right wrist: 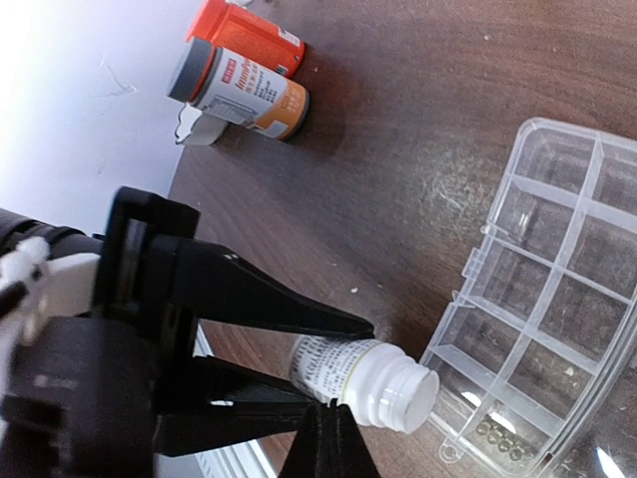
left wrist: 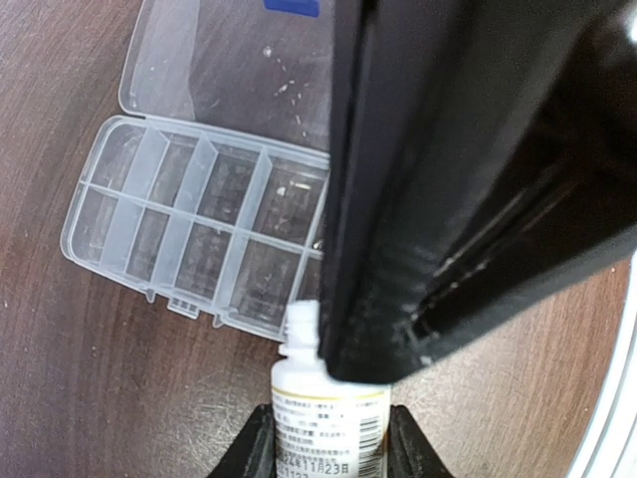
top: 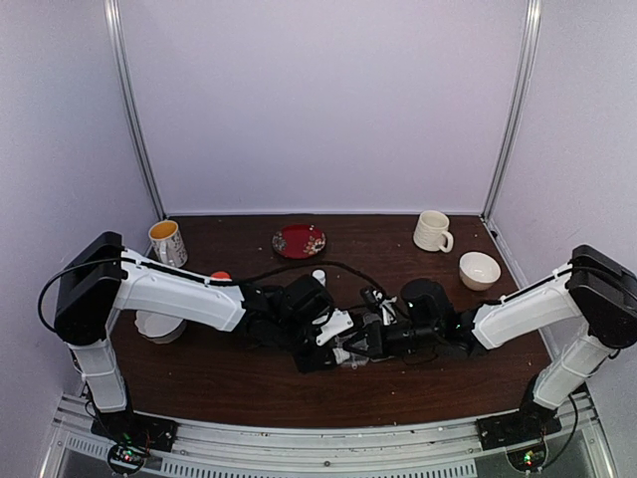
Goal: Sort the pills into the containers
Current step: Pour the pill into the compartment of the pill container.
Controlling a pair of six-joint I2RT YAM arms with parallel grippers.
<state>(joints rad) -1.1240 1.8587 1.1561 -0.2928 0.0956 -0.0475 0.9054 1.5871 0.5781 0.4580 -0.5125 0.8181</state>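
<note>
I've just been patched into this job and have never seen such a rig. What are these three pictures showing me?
Two robot arms are bolted to a brown table. One picture looks down from above; the other two come from a camera on each wrist. The left claw grips a small white bottle, cap off, its mouth beside an open clear organizer box. A few pills lie in one cell. The right claw is shut, its tip by the bottle's neck. Mugs, a bowl and a red plate stand further back.

The clear organizer box (left wrist: 149, 214) lies flat and open, cells (left wrist: 231, 187) facing up, a few tiny pills (right wrist: 501, 439) clustered in one corner cell.
</note>
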